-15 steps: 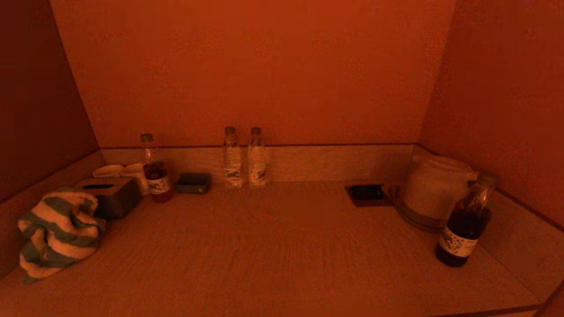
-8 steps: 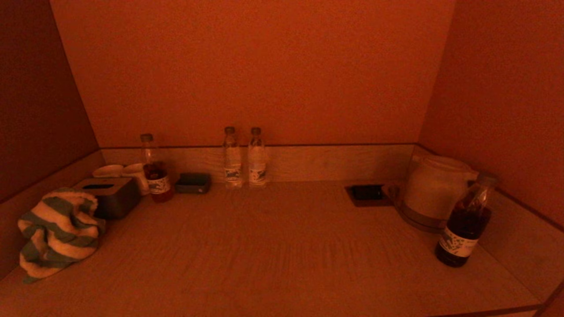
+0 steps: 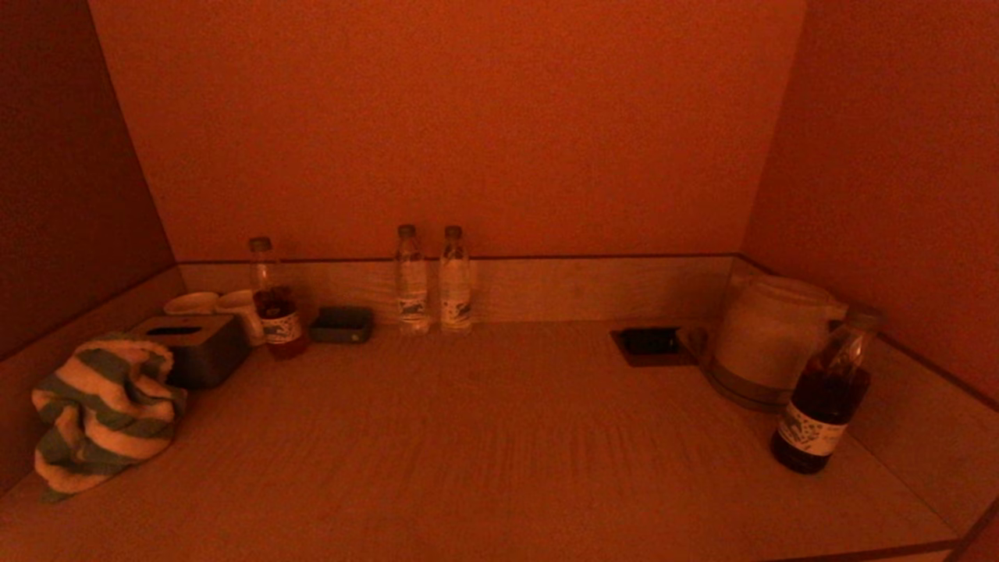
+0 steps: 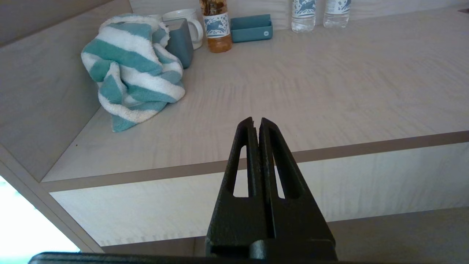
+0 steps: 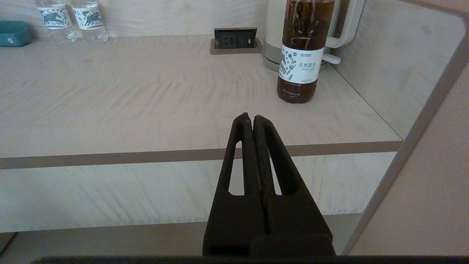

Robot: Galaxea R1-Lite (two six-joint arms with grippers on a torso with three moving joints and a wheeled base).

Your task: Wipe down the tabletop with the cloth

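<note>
The cloth (image 3: 101, 410), a crumpled teal-and-white striped towel, lies at the near left of the tabletop (image 3: 499, 437), against the left wall and a tissue box. It also shows in the left wrist view (image 4: 132, 69). My left gripper (image 4: 255, 121) is shut and empty, held off the table's front edge, well short of the cloth. My right gripper (image 5: 249, 117) is shut and empty, also in front of the table edge, near the right side. Neither arm shows in the head view.
A grey tissue box (image 3: 195, 347), two white cups (image 3: 226, 306), a tea bottle (image 3: 275, 304), a small teal tray (image 3: 342, 324) and two water bottles (image 3: 433, 281) line the back. A socket (image 3: 649, 343), a white kettle (image 3: 769, 339) and a dark tea bottle (image 3: 826, 394) stand at right.
</note>
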